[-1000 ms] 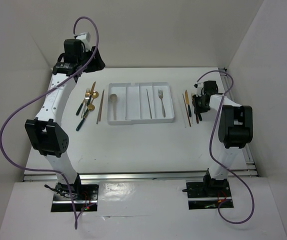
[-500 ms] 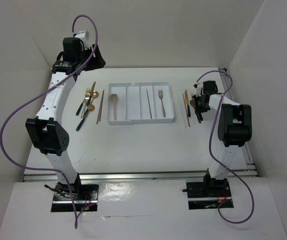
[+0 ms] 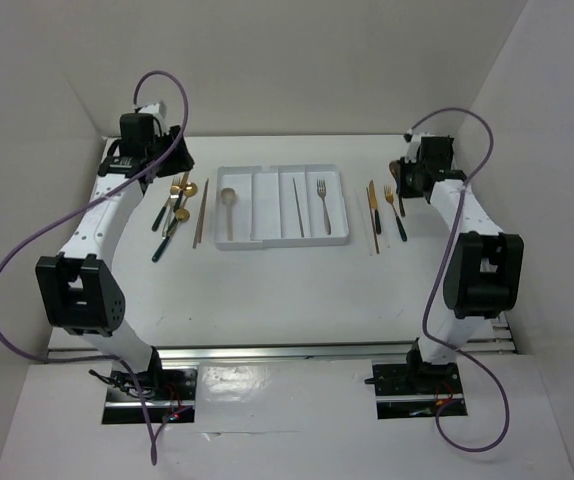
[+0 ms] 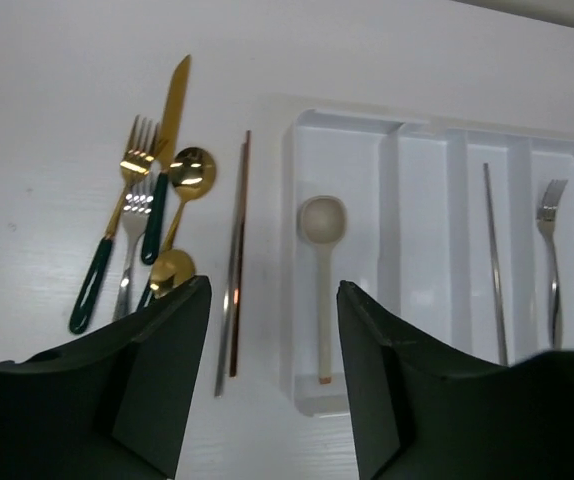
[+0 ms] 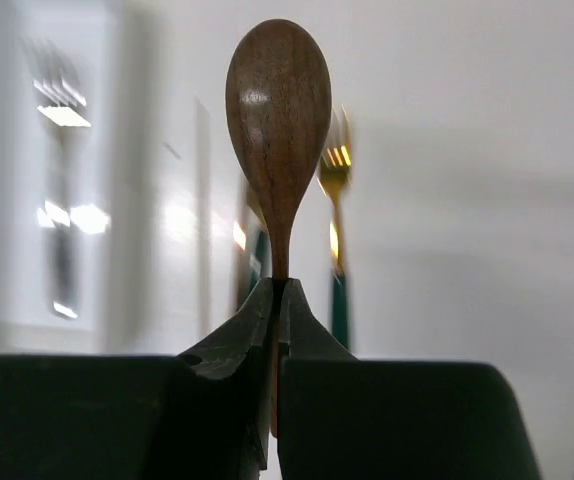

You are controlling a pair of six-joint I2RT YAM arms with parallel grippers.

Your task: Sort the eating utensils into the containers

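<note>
The white tray [image 3: 282, 169] lies mid-table and also shows in the left wrist view [image 4: 437, 126]. It holds a pale spoon [image 4: 322, 225] in its left compartment, one thin chopstick [image 4: 494, 260] in the third and a silver fork [image 4: 550, 250] in the fourth. My left gripper [image 4: 272, 290] is open and empty, hovering near the utensils left of the tray. Left of the tray lie a gold knife [image 4: 172, 110], a gold fork, a silver fork, gold spoons [image 4: 189, 172] and a chopstick pair [image 4: 235, 262]. My right gripper [image 5: 279, 290] is shut on a brown wooden spoon [image 5: 277, 110], bowl pointing away, held above the table.
Right of the tray lie a gold knife [image 3: 374, 205], a gold fork with a teal handle [image 3: 395, 206] and a pale chopstick [image 3: 364, 226]. White walls close in the table at the back and on both sides.
My right gripper has lifted from among the utensils right of the tray and moved back, carrying the wooden spoon. My left arm has shifted slightly lower near the left utensil group.
</note>
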